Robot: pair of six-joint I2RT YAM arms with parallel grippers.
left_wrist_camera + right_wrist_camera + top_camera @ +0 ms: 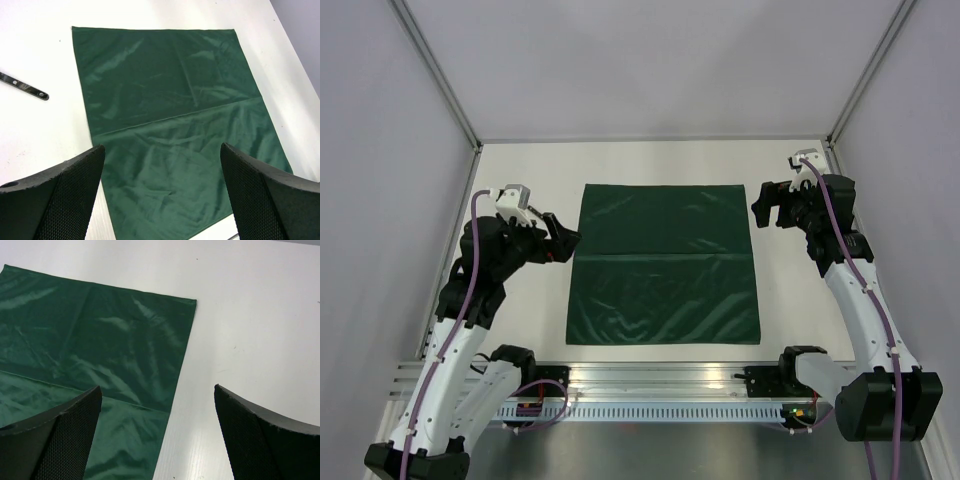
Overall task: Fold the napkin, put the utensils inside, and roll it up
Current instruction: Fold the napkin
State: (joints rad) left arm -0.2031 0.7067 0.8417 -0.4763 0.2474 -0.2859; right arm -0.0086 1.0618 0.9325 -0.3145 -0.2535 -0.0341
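Top: napkin (663, 262) flat, unfolded, centred on tabletop (650, 160); left jaws and right jaws both released, flanking it, not touching. Left wrist: jaws wide, empty, napkin below. Right wrist: jaws wide, empty, napkin's edge between them.

— How many napkins were there?
— One dark green napkin (663, 265) (just the one).
— And grippers?
— Two: left gripper (564, 238), right gripper (767, 205). There was also one dark studded handle (25, 86).
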